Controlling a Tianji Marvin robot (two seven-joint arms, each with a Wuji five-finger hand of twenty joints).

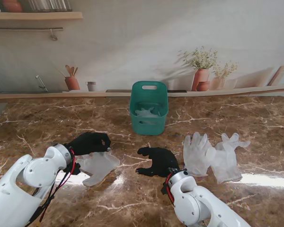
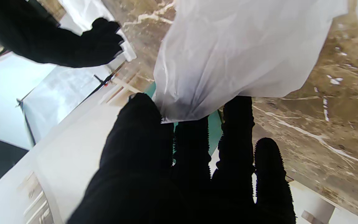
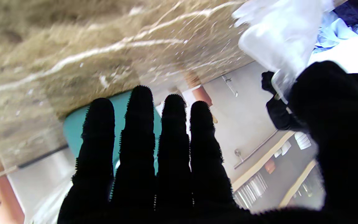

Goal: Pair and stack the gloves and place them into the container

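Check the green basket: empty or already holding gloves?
Not empty. The stand view shows pale glove material lying inside the green basket; how many gloves cannot be told.

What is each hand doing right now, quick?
Left hand: shut on a translucent glove, pinched at its edge.
Right hand: open, fingers spread, holding nothing.

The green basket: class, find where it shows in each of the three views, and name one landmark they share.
Stand view: the green basket stands at the middle, farther from me than both hands.
Left wrist view: green slivers between the fingers, behind the held glove.
Right wrist view: green patch behind the fingertips.
Shared landmark: the marble table.
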